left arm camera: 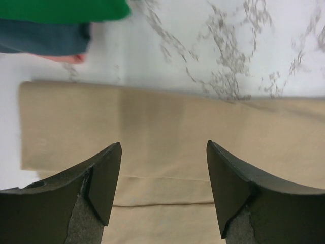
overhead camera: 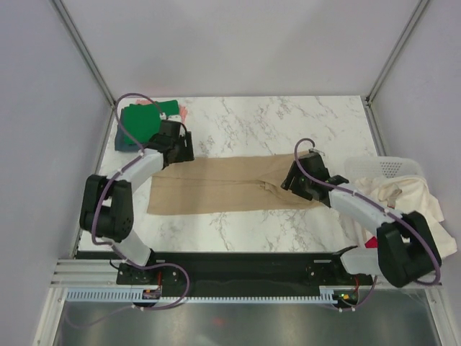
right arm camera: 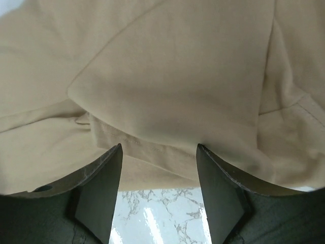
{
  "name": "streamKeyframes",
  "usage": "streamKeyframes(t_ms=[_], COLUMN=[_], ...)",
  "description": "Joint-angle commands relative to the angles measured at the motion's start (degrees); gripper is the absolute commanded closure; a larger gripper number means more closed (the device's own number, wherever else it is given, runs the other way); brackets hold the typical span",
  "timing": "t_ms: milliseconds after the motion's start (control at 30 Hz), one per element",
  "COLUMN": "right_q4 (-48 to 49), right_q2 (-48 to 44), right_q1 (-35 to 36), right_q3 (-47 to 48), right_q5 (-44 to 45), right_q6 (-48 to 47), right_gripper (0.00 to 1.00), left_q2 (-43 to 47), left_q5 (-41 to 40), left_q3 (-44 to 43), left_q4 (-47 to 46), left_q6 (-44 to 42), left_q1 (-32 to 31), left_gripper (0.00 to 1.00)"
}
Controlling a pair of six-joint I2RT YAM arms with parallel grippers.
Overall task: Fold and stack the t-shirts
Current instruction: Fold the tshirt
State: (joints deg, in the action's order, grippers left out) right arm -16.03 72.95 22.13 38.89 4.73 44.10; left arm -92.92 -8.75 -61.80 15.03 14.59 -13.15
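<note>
Tan trousers (overhead camera: 216, 185) — plain cloth, folded into a long flat band lying left to right across the middle of the marble table (overhead camera: 288, 130). Its left end is square and smooth. Its right end is bunched into overlapping flaps with a stitched hem showing.

Stack, far left corner of the table: green t-shirt (overhead camera: 144, 121) on top, dark blue-grey t-shirt (overhead camera: 122, 140) under it, and an edge of a salmon-pink t-shirt (overhead camera: 182, 112) showing at the far side. The stack lies just beyond the band's left end, with bare marble between them.

White mesh basket (overhead camera: 392, 167), right edge of the table: a cream t-shirt (overhead camera: 410, 198) spills loosely over it, and a sliver of red cloth (overhead camera: 372, 244) shows beside the right arm's base.

Left gripper (left arm camera: 162, 188) — jaws spread wide with nothing between them, poised over the band's left end. Whether the fingers (left arm camera: 99, 188) touch the cloth cannot be told. The left arm (overhead camera: 137, 169) is sharply bent at the table's left edge, its forearm reaching inward to the band's far left corner.

Right gripper (right arm camera: 158, 188) — jaws likewise parted and gripping nothing, set at the near edge of the bunched right end, with marble visible between the fingers (right arm camera: 99, 188). Contact cannot be told. The right arm (overhead camera: 360, 205) runs from its near-right base up and leftward past the basket.
</note>
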Motion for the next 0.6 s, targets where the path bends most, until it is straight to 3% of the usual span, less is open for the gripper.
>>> streamKeyframes(t_ms=[0,167,300,500,567], right_q4=[1.7,0.4,0.3,-0.5,-2.7], right_q2=[6.1,15.1,22.5,37.4,44.1], right_q1=[0.6,0.0,-5.0,-10.1,-10.3], right_q3=[3.4,5.7,8.8,21.5,30.2], right_q5=[2.6,5.4,4.6,1.3,-0.5], right_q6=[2.5,2.1,-0.8,-5.3,-5.9], right_gripper=[0.32,0.28,0.28,0.31,0.33], left_q2=[-4.9,-9.3,-10.9,-4.6,-2.5], left_q5=[-1.3,4.6,8.6,20.6,25.1], left_q3=[-3.8,-6.0,-5.3,4.3,8.4], left_q4=[5.1,11.7,15.4,13.3,12.4], left_q6=[-1.2,3.6,7.6,13.8,16.0], left_q1=[-3.4,-4.8,-4.8,-4.9,-5.0], left_gripper=[0.25,0.26,0.29,0.31,0.33])
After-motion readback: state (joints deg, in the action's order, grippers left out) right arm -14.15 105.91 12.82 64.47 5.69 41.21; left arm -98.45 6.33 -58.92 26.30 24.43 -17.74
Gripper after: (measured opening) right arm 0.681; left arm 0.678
